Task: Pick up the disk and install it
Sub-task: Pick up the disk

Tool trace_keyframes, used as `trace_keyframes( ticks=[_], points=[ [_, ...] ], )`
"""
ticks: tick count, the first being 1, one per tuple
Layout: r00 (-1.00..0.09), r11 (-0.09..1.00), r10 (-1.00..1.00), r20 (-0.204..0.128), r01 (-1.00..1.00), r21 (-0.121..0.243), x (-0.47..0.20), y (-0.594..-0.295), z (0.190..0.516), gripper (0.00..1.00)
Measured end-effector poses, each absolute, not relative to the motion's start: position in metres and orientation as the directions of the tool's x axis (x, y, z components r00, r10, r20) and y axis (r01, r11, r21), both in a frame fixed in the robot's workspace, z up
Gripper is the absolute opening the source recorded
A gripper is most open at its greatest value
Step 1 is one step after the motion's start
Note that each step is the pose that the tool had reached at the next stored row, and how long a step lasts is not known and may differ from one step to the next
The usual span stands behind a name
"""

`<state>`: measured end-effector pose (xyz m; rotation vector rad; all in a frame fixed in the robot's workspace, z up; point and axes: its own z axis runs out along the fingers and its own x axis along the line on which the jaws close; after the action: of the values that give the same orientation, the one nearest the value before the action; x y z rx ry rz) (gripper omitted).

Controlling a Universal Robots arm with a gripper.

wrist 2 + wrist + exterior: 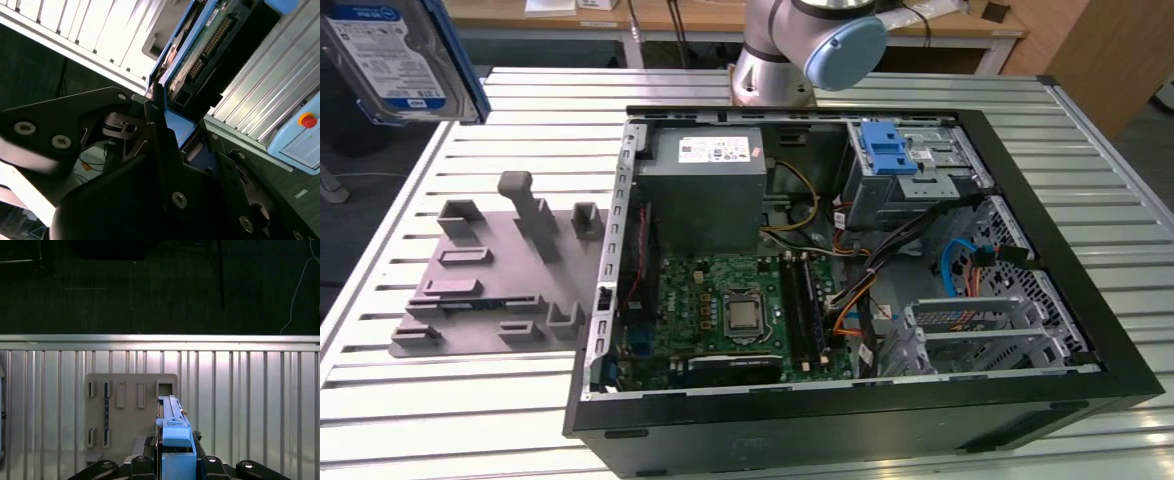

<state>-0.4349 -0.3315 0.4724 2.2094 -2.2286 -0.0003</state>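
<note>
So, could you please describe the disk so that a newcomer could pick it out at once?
Start at the open black computer case on the slatted table. Beyond the grey fixture plate, at the exterior view's upper left, the disk is held aloft by the gripper. Unlike the case's plain blue latch, it is a labelled silver slab in a blue frame.
</note>
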Motion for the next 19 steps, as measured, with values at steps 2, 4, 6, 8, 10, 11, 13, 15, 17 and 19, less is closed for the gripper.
trace_keyframes(
  ticks=[2, 4, 6, 8, 10, 11, 13, 15, 17, 19],
  points=[
    [-0.009, 0.009, -1.0, 0.002, -1.0, 0.003, -0.4349, -0.3315, 0.4783, 0.36],
    [-0.009, 0.009, -1.0, 0.002, -1.0, 0.003, -0.4349, -0.3315, 0.4831, 0.36],
    [-0.009, 0.009, -1.0, 0.002, -1.0, 0.003, -0.4349, -0.3315, 0.4833, 0.36],
    [-0.009, 0.009, -1.0, 0.002, -1.0, 0.003, -0.4349, -0.3315, 0.4833, 0.36],
    [-0.009, 0.009, -1.0, 0.002, -1.0, 0.003, -0.4349, -0.3315, 0.4833, 0.36],
    [-0.009, 0.009, -1.0, 0.002, -1.0, 0.003, -0.4349, -0.3315, 0.4833, 0.36],
    [-0.009, 0.009, -1.0, 0.002, -1.0, 0.003, -0.4349, -0.3316, 0.4833, 0.36],
    [-0.009, 0.009, -1.0, 0.002, -1.0, 0.003, -0.4349, -0.3333, 0.4833, 0.36],
    [-0.009, 0.009, -1.0, 0.002, -1.0, 0.003, -0.4349, -0.3369, 0.4833, 0.36],
    [-0.009, 0.009, -1.0, 0.002, -1.0, 0.003, -0.4349, -0.3411, 0.4833, 0.36]
  ],
)
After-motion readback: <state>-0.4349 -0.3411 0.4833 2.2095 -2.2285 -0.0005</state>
